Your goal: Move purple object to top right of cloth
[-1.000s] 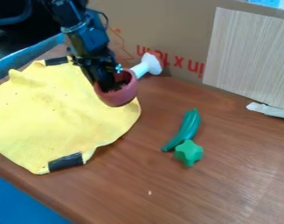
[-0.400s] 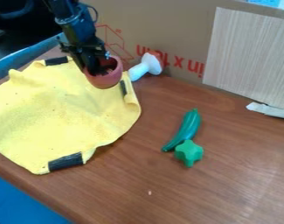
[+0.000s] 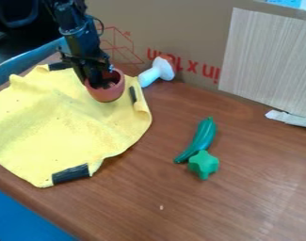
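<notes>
The black gripper (image 3: pixel 102 84) hangs at the upper left, its tips inside a reddish-purple bowl (image 3: pixel 107 96) and closed on the bowl's near-left wall. That bowl is over the upper right part of the yellow cloth (image 3: pixel 60 122), left of the dark strip on the cloth's right edge. Its opening tips toward the upper left. Whether its base touches the cloth, I cannot tell. The fingertips are partly hidden by the bowl.
A white mushroom-shaped object (image 3: pixel 156 72) lies just right of the cloth, by the cardboard wall (image 3: pixel 180 28). Farther right on the wooden table (image 3: pixel 255 188) are a long green vegetable (image 3: pixel 199 140) and a green star-like piece (image 3: pixel 203 164), touching.
Gripper and bowl have gone together to the upper left, then slightly down, uncovering the dark strip on the cloth's right side. The other objects have stayed put.
</notes>
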Controlling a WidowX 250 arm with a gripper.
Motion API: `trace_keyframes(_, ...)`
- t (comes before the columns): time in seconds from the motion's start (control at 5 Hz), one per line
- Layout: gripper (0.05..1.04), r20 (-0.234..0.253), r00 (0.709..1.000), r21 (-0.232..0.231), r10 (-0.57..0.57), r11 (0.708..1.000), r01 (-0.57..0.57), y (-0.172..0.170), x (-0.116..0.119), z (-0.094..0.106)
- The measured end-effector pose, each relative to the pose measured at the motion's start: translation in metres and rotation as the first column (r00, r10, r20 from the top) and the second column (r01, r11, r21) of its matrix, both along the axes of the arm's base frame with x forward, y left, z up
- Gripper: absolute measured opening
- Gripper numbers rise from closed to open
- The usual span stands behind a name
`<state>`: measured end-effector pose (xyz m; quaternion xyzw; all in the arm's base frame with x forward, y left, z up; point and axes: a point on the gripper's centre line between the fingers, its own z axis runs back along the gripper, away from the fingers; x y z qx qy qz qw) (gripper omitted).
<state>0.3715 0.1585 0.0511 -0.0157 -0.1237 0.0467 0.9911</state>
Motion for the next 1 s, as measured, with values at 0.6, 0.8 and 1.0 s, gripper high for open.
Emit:
trace_keyframes(0.6,0.402,-0.059,0.994,0.021,0.092,0.996,-0.091,0.008,-0.005,-0.016)
trace_keyframes(0.8,0.704,-0.068,0.994,-0.001,0.087,0.996,-0.087,0.005,-0.006,-0.016)
trace_keyframes(1.0,0.961,-0.094,0.994,-0.067,0.047,0.996,-0.054,-0.006,-0.008,-0.005)
